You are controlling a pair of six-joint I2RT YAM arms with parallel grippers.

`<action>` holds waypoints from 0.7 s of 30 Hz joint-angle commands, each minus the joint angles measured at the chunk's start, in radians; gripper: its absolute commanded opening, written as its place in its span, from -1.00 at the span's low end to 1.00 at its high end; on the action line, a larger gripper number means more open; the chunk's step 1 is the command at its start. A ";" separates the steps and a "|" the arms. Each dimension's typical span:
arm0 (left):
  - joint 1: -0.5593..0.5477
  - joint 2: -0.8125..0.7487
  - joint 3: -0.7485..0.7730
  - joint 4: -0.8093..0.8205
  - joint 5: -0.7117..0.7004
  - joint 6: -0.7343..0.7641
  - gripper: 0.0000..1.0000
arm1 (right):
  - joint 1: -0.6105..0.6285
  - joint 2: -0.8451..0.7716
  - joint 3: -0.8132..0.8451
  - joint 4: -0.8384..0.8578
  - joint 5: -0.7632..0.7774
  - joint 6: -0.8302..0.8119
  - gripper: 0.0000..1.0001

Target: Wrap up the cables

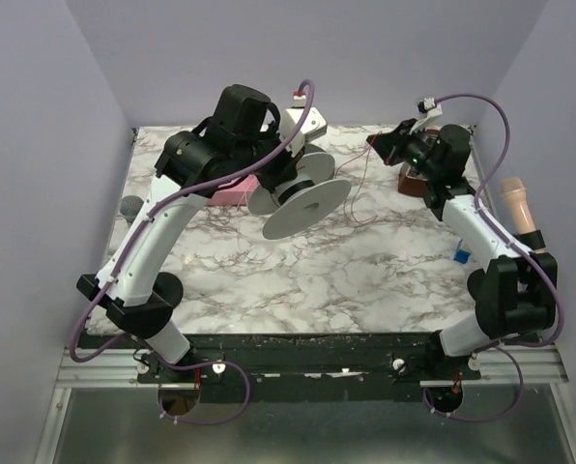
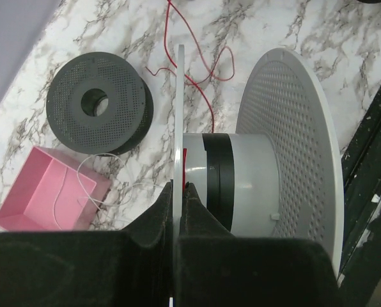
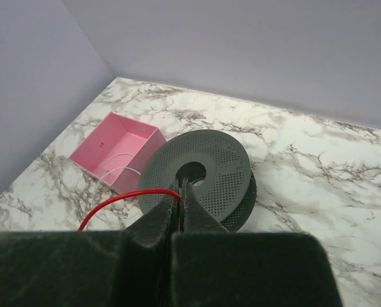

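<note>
My left gripper (image 2: 178,187) is shut on the thin far flange of a white spool (image 2: 286,147) and holds it on its side above the table; the spool has a grey core with a black band. In the top view the spool (image 1: 307,206) hangs under the left wrist (image 1: 280,179). The thin red cable (image 2: 203,70) lies in loose loops on the marble beyond the spool. My right gripper (image 3: 181,192) is shut partway along the cable (image 3: 123,199), which arcs away to the left. In the top view the right gripper (image 1: 377,143) is at the back right, and the cable (image 1: 362,184) trails down from it.
A dark grey perforated spool (image 2: 98,105) lies flat on the marble, also in the right wrist view (image 3: 203,173). A pink open box (image 2: 50,195) with a white thread sits beside it. A brown block (image 1: 414,182), a peach handle (image 1: 520,205) and a small blue item (image 1: 461,255) are on the right.
</note>
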 commanded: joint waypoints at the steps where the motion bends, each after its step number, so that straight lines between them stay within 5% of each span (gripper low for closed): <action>1: 0.000 -0.025 -0.011 0.031 0.039 0.001 -1.00 | 0.001 -0.023 0.049 -0.163 0.021 -0.133 -0.99; 9: -0.001 0.016 -0.219 0.131 -0.231 -0.008 -1.00 | 0.036 -0.068 0.198 -0.408 0.020 -0.250 -0.99; 21: 0.021 0.199 -0.240 0.404 -0.486 -0.080 -1.00 | 0.184 0.004 0.420 -0.841 -0.178 -0.242 -0.99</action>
